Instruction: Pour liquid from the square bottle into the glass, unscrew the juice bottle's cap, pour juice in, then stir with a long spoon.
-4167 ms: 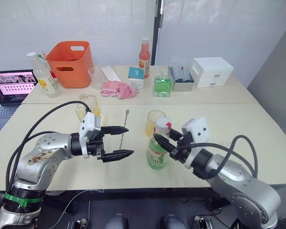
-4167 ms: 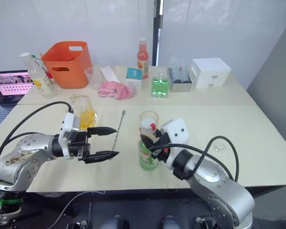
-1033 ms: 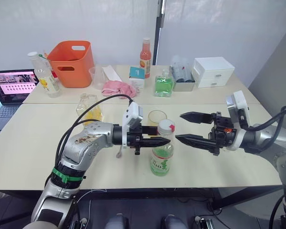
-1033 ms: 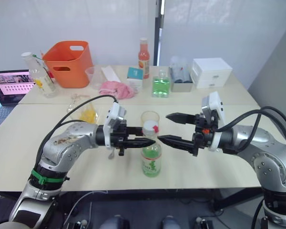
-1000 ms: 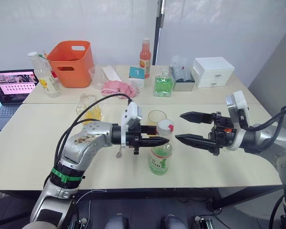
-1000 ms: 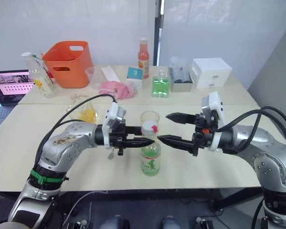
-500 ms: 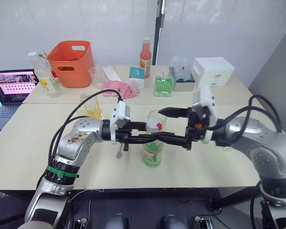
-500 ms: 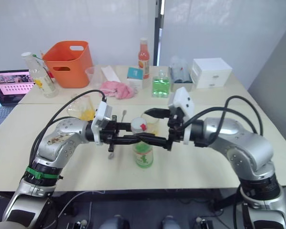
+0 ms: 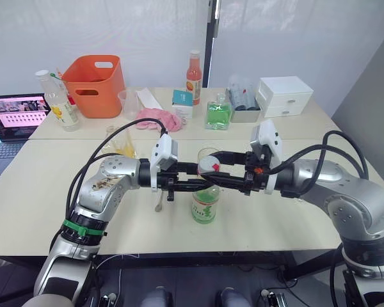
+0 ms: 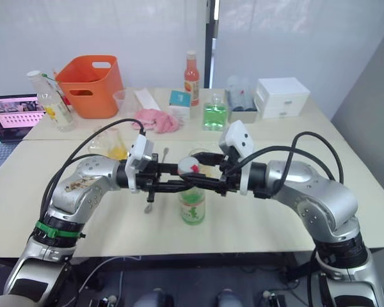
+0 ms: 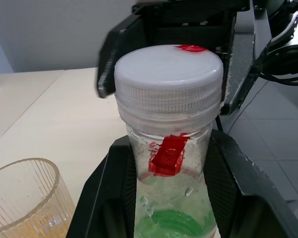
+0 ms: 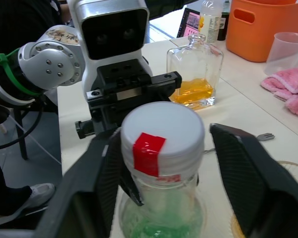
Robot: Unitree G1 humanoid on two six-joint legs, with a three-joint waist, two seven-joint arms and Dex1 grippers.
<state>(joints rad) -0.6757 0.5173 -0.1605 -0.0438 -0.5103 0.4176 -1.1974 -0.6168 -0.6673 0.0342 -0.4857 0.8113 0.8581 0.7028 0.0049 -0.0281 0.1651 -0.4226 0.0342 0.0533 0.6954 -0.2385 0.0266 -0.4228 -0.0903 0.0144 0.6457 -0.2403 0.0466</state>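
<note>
Near the front middle of the desk [image 9: 45, 211] stands the juice bottle [image 9: 205, 203], upright, with pale green liquid and a green-and-white label. The left hand [image 11: 164, 198] comes in from the robot's left and is clamped on the bottle's neck just under the cap [image 9: 208, 166]; in the left wrist view its two black fingers [image 11: 114, 183] press against the clear neck on both sides. The cap is white with a red tab on top and a red strip down its side, and it sits on the bottle. The right hand [image 12: 164, 163] reaches in from the robot's right at cap height. In the right wrist view its fingers [image 12: 243, 173] stand one on each side of the cap with a clear gap between each finger and the cap, so this hand is spread open and grips nothing.

Just behind the bottle stands the glass [image 9: 207, 155], with a little yellow-orange liquid at its bottom. The square bottle [image 12: 196, 74] rests farther to the robot's left, upright and holding some yellow-orange liquid. The long spoon [image 10: 152, 197] lies flat on the desk between the square bottle and the juice bottle, partly hidden under the left arm.

At the back of the desk are an orange bucket [image 9: 96, 77], a pink cloth [image 9: 155, 118] and a square bottle of green liquid [image 9: 218, 114].
</note>
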